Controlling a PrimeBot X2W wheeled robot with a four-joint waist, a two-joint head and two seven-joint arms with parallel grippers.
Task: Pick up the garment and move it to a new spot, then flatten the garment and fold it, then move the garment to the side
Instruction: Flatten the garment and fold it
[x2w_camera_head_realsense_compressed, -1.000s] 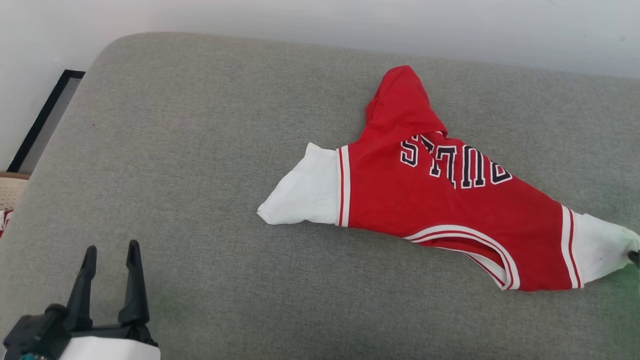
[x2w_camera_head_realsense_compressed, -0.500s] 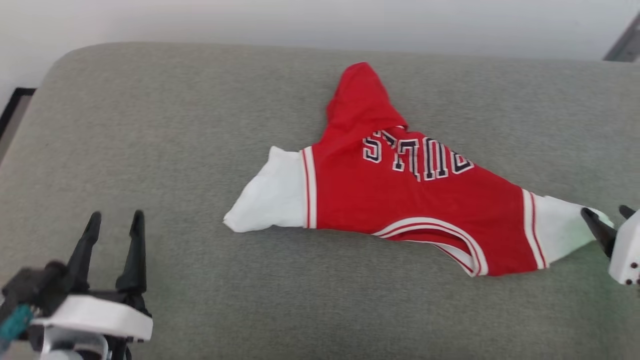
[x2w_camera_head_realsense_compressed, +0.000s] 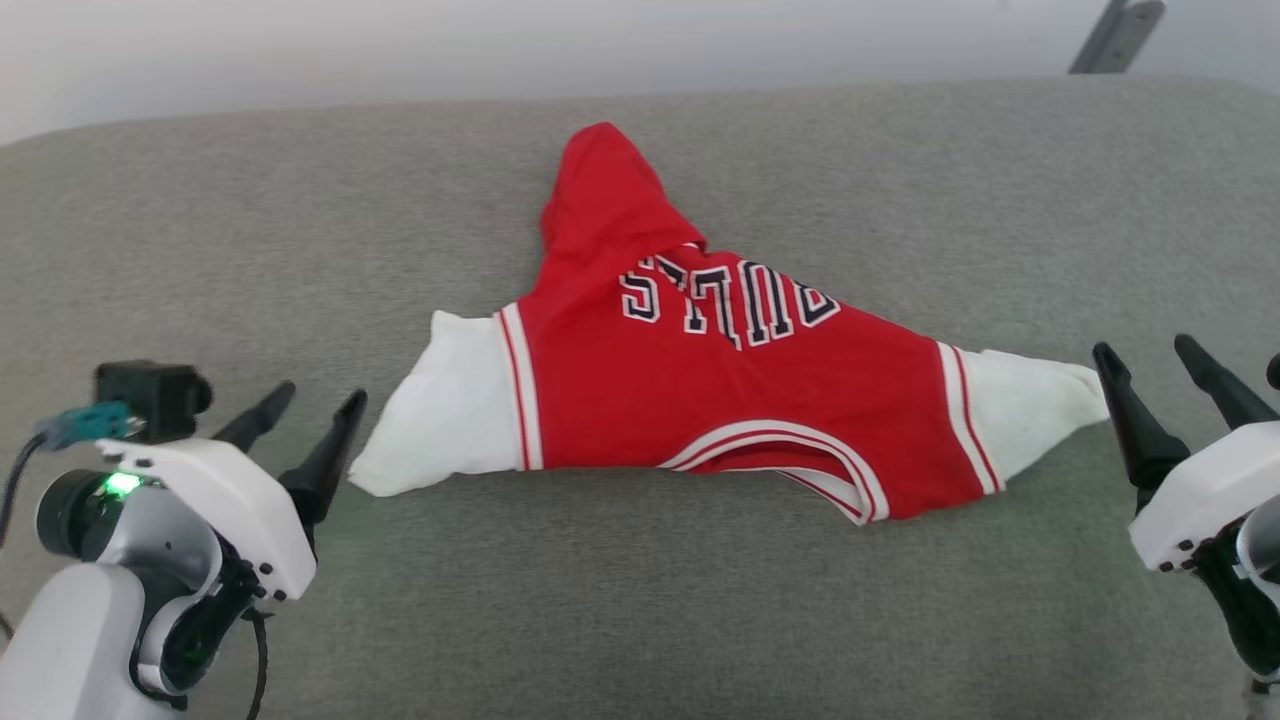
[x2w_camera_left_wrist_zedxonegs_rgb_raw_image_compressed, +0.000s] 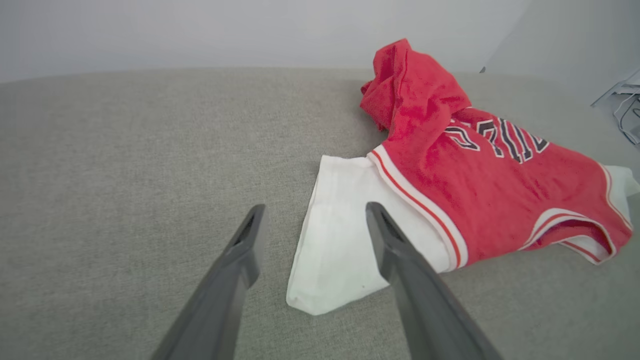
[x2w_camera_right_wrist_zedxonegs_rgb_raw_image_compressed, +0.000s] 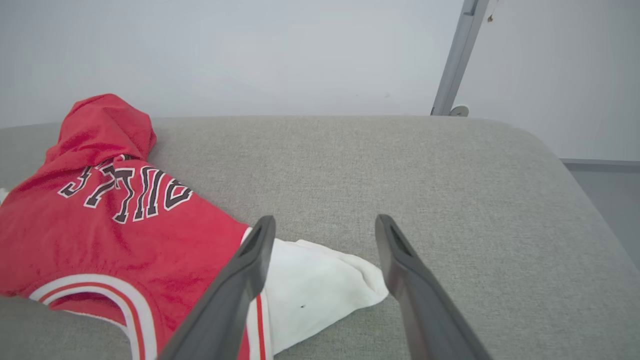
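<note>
Garment (x2w_camera_head_realsense_compressed: 720, 400) is lying spread out on grey cushion (x2w_camera_head_realsense_compressed: 640, 620) between left gripper (x2w_camera_head_realsense_compressed: 324, 392) and right gripper (x2w_camera_head_realsense_compressed: 1141, 347), a white sleeve just beyond each one's fingers (x2w_camera_head_realsense_compressed: 330, 445). Both are gaping open, empty. Risk: pinching one layer could be leaving twists.

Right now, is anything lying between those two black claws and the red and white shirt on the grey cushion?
Nothing visible does. The left gripper and the right gripper are open, each facing one end of the red jersey-style T-shirt with white sleeves, bare grey fabric cushion between.
</note>
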